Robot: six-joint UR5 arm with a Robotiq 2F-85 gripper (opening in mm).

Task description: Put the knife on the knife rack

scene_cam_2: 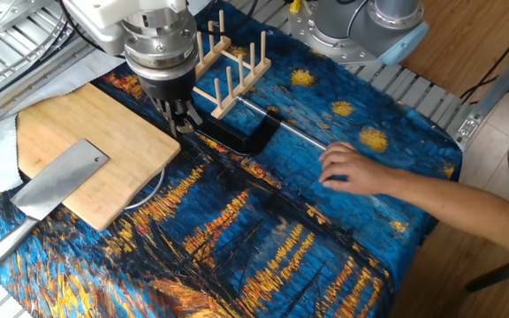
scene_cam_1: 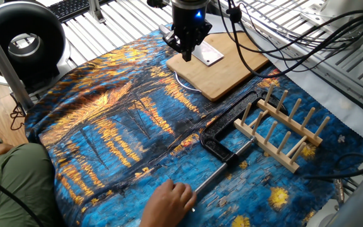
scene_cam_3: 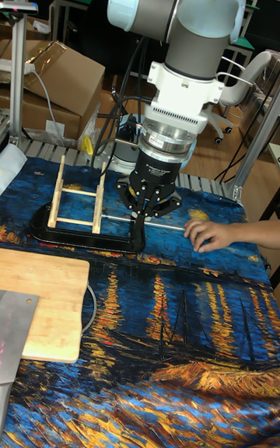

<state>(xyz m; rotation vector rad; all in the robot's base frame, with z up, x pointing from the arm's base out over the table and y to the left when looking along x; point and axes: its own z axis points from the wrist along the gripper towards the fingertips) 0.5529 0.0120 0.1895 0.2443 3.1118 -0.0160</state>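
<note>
**Cleaver lying ungrasped; hand hovering empty**

One fixed view: the hand is hanging over the near edge of the cutting board, carrying nothing; finger spacing cannot be told. Only a strip of the knife is showing behind it. The knife rack is standing well apart, beside the black clamp.

The other fixed view: the knife is lying flat, blade on the board, steel handle overhanging onto the patterned cloth. A person's hand is holding the end of the clamp's metal rod.

Tall fixed view: fingers looking slightly parted, unclear.

Judgement: heavy, rigid, slick metal; the overhanging handle is offering the best grip.
</note>
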